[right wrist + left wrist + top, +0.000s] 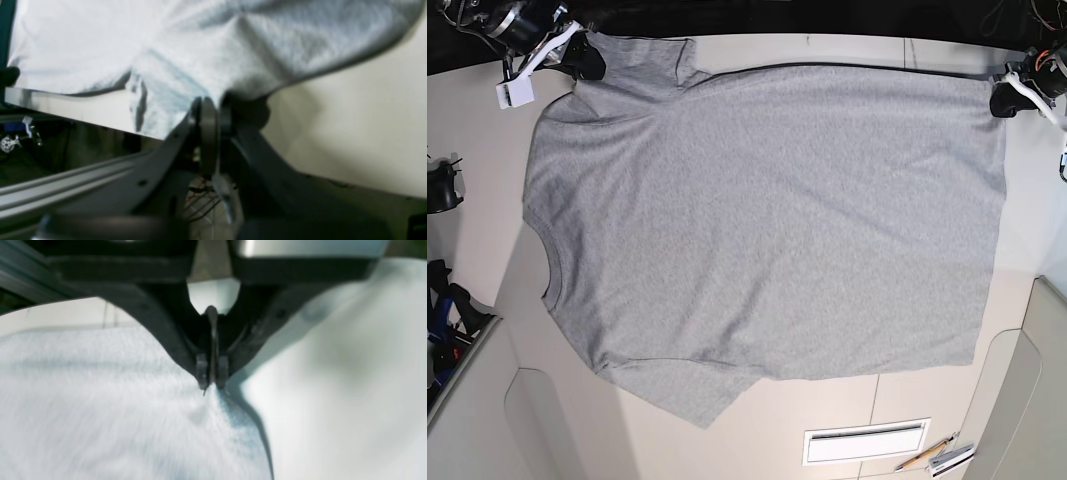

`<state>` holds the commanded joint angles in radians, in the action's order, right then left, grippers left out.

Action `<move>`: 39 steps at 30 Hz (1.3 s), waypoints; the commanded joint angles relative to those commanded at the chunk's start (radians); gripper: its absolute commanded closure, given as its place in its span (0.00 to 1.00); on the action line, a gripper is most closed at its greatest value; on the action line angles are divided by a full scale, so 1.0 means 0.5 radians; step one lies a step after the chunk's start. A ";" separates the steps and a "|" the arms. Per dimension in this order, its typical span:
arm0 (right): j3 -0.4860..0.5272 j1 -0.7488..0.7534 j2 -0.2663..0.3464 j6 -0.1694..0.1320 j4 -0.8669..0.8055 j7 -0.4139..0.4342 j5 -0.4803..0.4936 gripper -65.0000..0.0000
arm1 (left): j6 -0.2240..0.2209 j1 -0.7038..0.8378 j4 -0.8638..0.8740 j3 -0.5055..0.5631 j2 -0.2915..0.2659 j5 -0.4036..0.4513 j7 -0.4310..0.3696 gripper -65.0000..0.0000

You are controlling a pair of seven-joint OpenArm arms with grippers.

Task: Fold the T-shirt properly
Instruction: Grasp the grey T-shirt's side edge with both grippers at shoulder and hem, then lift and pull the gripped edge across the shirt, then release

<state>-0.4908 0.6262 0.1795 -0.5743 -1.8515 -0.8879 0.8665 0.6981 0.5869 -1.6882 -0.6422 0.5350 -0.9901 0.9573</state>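
Note:
The heather-grey T-shirt [767,220] lies spread flat on the pale table [677,440], plain side up, with the neck opening at the left and the hem at the right. No lettering shows. My right gripper [579,58] is at the far left corner, shut on the sleeve fabric [233,50]; its fingertips [213,103] pinch the cloth at the table's edge. My left gripper [1005,100] is at the far right corner, shut on the hem corner. In the left wrist view its closed tips [211,386] bite the cloth [83,406].
A white tag [515,92] hangs by the right arm. A slotted vent [864,441] and some pencils [932,458] sit near the front right. A black object [442,188] stands off the left edge. The table's far edge [66,103] runs right behind the shirt.

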 joint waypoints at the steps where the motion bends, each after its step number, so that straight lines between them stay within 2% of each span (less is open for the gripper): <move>1: -0.013 -0.009 0.000 -0.004 -0.005 0.001 0.015 1.00 | 0.000 -0.002 -0.003 -0.021 0.000 -0.035 -0.003 1.00; 8: -0.014 -0.205 0.000 -0.013 -0.056 -0.003 0.009 1.00 | 0.000 -0.087 -0.002 -0.029 0.000 -0.020 -0.047 1.00; 14: -0.014 -0.456 0.001 -0.011 -0.052 0.004 -0.105 1.00 | 0.000 -0.249 -0.001 -0.026 0.000 0.205 -0.236 1.00; 20: -0.013 -0.675 0.000 -0.011 0.007 0.002 -0.142 1.00 | 0.000 -0.362 0.049 0.046 0.000 0.304 -0.323 1.00; 24: -0.013 -0.800 0.001 -0.011 0.056 0.034 -0.208 1.00 | 0.000 -0.531 0.150 0.171 0.000 0.401 -0.369 1.00; 26: -0.013 -0.866 0.000 -0.011 0.137 0.052 -0.215 1.00 | 0.000 -0.624 0.240 0.242 0.000 0.461 -0.397 1.00; 32: -0.013 -1.158 0.001 -0.012 0.471 0.057 -0.230 1.00 | -0.011 -0.850 0.407 0.330 0.008 0.470 -0.399 1.00; 39: -0.012 -1.408 0.000 -0.012 0.804 0.063 -0.240 1.00 | -0.013 -1.013 0.551 0.546 0.033 0.684 -0.556 1.00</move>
<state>-0.4969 -0.0776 0.1795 -0.5804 -1.4494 -0.8562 0.7467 0.6914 0.0803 -1.4128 -0.3691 0.5514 -0.6479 0.6792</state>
